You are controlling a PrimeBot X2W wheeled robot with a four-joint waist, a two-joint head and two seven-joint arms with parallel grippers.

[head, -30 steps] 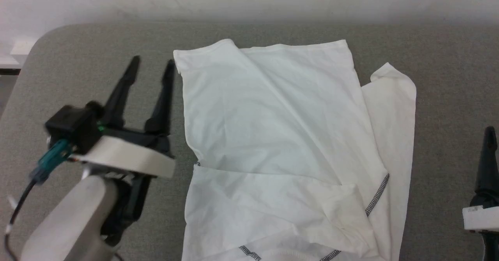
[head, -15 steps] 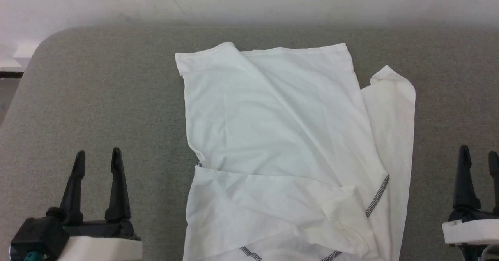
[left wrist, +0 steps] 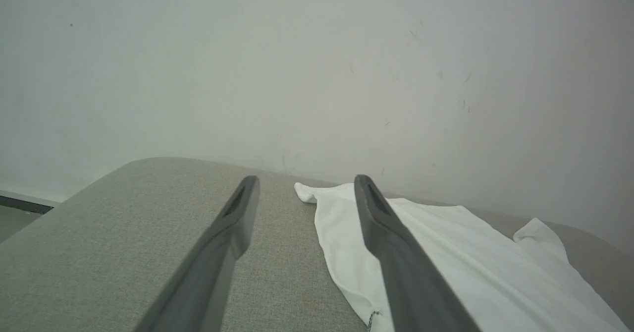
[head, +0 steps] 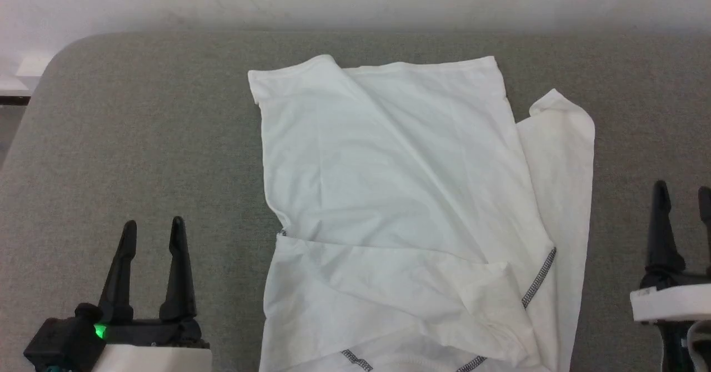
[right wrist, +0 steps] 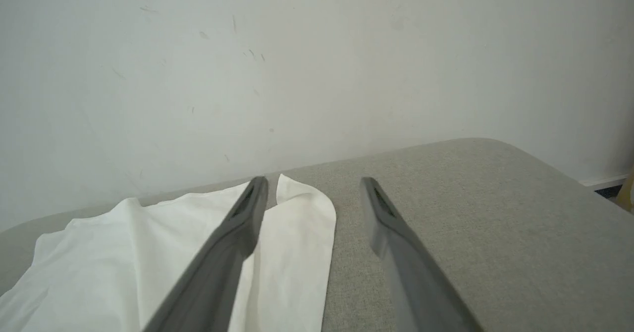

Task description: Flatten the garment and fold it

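Grey fabric covers the table (head: 139,116) I am working over, with a scuffed white wall (head: 355,0) behind it. I see the garment (head: 389,194) lying mid-table, white and creased. Its body is partly folded over itself, 1 sleeve (head: 561,155) lies along its right side, and dark zigzag stitching (head: 537,283) shows at the near end. My left gripper (head: 154,223) sits at the lower left, its 2 fingers spread and empty, apart from the cloth. My right gripper (head: 682,189) sits at the lower right, likewise spread and empty, beside the sleeve but not touching it. Both wrist views look past parted fingers to the garment and the wall.
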